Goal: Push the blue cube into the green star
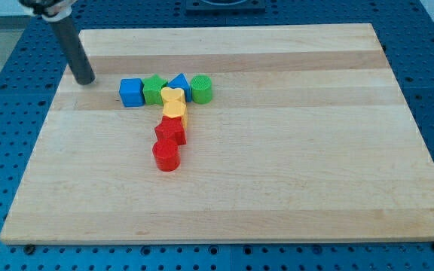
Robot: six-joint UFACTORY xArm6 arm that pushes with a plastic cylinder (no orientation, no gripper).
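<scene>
My tip (pixel 86 80) rests on the table (pixel 277 188) near its upper-left corner in the camera view, with the dark rod rising from it toward the view's top left. There is no pincer on this arm, only the straight rod, so nothing is being held or clasped.

Just to the view's right of my tip, with a small gap of bare wood between, sits the blue cube (pixel 131 92). It is the nearest block to my tip and the left end of a short row. Touching the cube's far side from my tip is the green star (pixel 154 89). Farther along the same row stands a blue triangular block (pixel 179 81), and at the row's right end, farthest from my tip, is a green cylinder (pixel 201 88).

A second line of blocks runs down from the middle of that row, away from my tip toward the view's bottom. First comes a yellow block with a rounded outline (pixel 172 97), pressed between the green star and the blue triangular block, then another yellow block (pixel 175 114) whose shape I cannot make out, then a red star-like block (pixel 170 132), and last a red cylinder (pixel 166 155).
</scene>
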